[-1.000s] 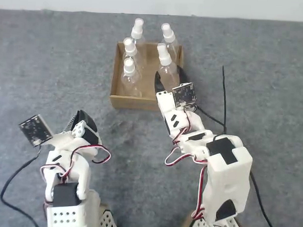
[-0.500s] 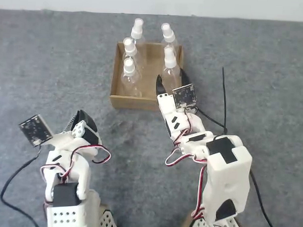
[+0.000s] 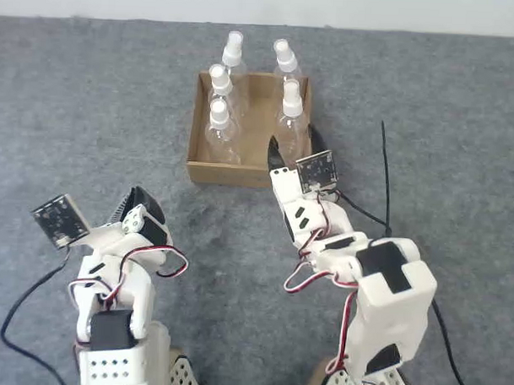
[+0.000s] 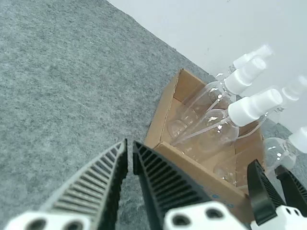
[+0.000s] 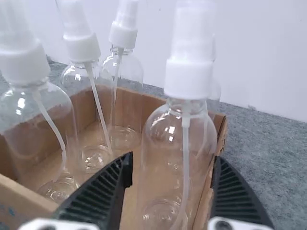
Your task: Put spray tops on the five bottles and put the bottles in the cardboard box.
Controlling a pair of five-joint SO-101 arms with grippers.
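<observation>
Standing in the near right corner of the cardboard box (image 3: 194,135), the clear bottle (image 3: 291,122) I'm watching is upright with its white spray top (image 3: 292,91) on. My right gripper (image 3: 293,136) sits astride it at the box's front wall, black jaws spread apart, one on each side of the bottle's body. From the right wrist view I can't tell whether either jaw touches the plastic.

Along the box's left wall I see a pair of capped bottles (image 3: 220,136), one behind the other, both upright. A second pair (image 3: 234,67) stands at the back wall, one toward each rear corner, and all wear white tops.

My left gripper (image 4: 129,155) is folded back near its own base, well apart from the box, with its ribbed jaws drawn together to a thin slit and nothing between them. Everything rests on the grey carpet (image 3: 91,94), and a black cable (image 3: 384,172) trails beside the right arm.
</observation>
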